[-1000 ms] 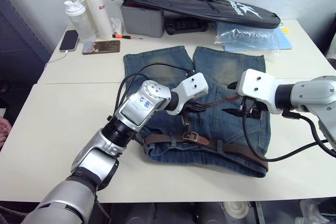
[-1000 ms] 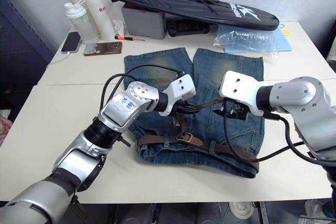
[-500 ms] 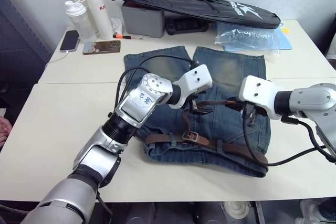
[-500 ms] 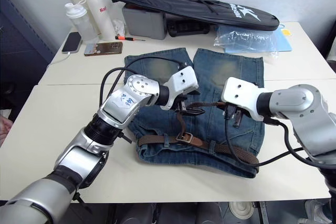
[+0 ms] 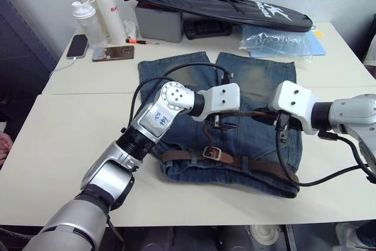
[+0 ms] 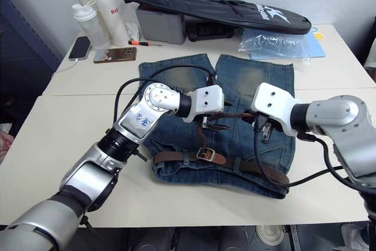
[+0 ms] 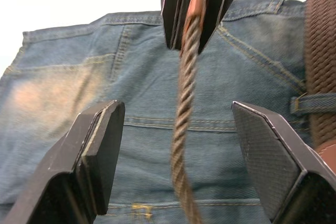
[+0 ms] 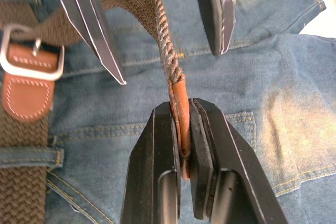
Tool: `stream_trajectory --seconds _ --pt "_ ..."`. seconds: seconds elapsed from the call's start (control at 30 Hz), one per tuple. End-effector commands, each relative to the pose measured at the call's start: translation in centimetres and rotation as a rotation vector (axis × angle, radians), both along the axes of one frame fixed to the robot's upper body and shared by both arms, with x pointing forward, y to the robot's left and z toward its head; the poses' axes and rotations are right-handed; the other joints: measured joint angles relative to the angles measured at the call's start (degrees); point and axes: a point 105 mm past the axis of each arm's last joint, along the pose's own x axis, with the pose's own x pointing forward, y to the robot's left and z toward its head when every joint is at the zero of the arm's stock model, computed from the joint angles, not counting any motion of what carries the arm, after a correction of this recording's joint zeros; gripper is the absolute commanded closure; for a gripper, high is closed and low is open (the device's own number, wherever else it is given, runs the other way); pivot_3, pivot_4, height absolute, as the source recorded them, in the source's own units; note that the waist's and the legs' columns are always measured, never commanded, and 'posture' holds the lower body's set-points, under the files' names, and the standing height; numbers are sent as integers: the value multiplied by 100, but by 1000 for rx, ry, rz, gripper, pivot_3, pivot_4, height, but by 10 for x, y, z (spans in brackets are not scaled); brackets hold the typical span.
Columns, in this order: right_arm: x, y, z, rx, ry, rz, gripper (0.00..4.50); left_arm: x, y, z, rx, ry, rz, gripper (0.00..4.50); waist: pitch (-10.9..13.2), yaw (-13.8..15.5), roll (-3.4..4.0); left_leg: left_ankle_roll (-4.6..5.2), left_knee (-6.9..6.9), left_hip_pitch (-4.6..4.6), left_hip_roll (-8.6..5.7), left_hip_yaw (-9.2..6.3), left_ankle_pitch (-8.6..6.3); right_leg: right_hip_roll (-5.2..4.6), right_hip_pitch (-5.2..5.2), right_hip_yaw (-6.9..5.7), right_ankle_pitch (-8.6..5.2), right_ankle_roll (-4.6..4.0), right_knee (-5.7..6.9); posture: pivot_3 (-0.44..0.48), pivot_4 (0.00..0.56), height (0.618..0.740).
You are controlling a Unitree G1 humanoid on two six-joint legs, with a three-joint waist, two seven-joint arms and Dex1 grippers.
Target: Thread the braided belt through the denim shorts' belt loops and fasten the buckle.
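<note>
Right wrist view: right hand [image 8: 184, 124] pinched the braided belt's [image 8: 137, 11] tan tip.
Left hand [image 7: 178, 156]: spread around the belt, above the denim shorts [image 5: 258, 139].

Both arms reaching inward above the table's near half, left gripper [image 7: 178, 166] fingers spread wide, right gripper [image 8: 184, 129] fingers pinched together on the braided belt [image 8: 137, 9] tan tip, wrists level.

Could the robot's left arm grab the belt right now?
Probably yes. The left gripper is open with the belt running between its fingers, nothing in between. The right gripper is shut on the belt's tan tip, holding the strap above the shorts.
</note>
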Motion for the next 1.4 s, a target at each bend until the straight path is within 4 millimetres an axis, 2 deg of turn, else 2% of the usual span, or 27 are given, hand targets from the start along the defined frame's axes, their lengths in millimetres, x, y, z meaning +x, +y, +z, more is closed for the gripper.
stream_trajectory --seconds 0.03,0.37,0.47,0.5,0.53,0.57,1.2,1.3,1.37,1.4 --pt "-7 4 15 29 -39 31 4500 4 1 11 -23 -59 -31 913 0 -3 1 0 0 0 0 0 0 0 0 0 0 0 0 0 150 740" --pt "-7 -1 15 20 -48 11 4500 7 1 17 -102 24 -45 913 -1 -9 1 2 2 0 0 0 1 0 0 0 2 1 3 0 150 740" --pt "-7 -2 15 17 -47 6 4500 7 1 17 -102 32 -49 1680 -1 -9 1 2 4 0 0 0 1 0 0 0 2 1 5 0 150 740" --pt "-7 -2 14 16 -47 5 4500 6 1 17 -101 36 -51 2300 0 -9 1 2 5 0 0 0 1 0 0 0 2 1 6 0 150 740" --pt "-7 -2 14 15 -46 5 4500 6 1 16 -98 41 -53 2522 -1 -9 1 2 6 0 0 0 1 0 0 0 2 1 7 0 150 740" --pt "-7 -2 14 15 -45 4 4500 6 2 16 -94 45 -54 3006 -1 -9 1 2 6 0 0 0 1 0 0 0 2 1 7 0 150 740" --pt "-6 -6 6 2 -22 -9 4500 -2 2 20 -76 71 -87 3006 -2 -11 3 4 11 1 0 0 2 0 0 1 3 0 13 0 150 740" --pt "-6 -6 6 3 -23 -8 4500 -4 0 20 -80 82 -95 3788 -2 -11 3 4 12 1 0 0 3 0 0 1 4 -1 13 0 150 740" --pt "-6 -5 6 4 -23 -7 4500 -6 0 19 -76 87 -99 4483 -2 -11 3 4 13 1 0 0 3 0 0 1 4 -1 14 0 150 740" --pt "-6 -5 6 5 -24 -7 4500 -6 1 18 -72 88 -98 4483 -2 -11 4 4 13 1 0 0 3 0 0 1 4 -1 15 0 150 740"
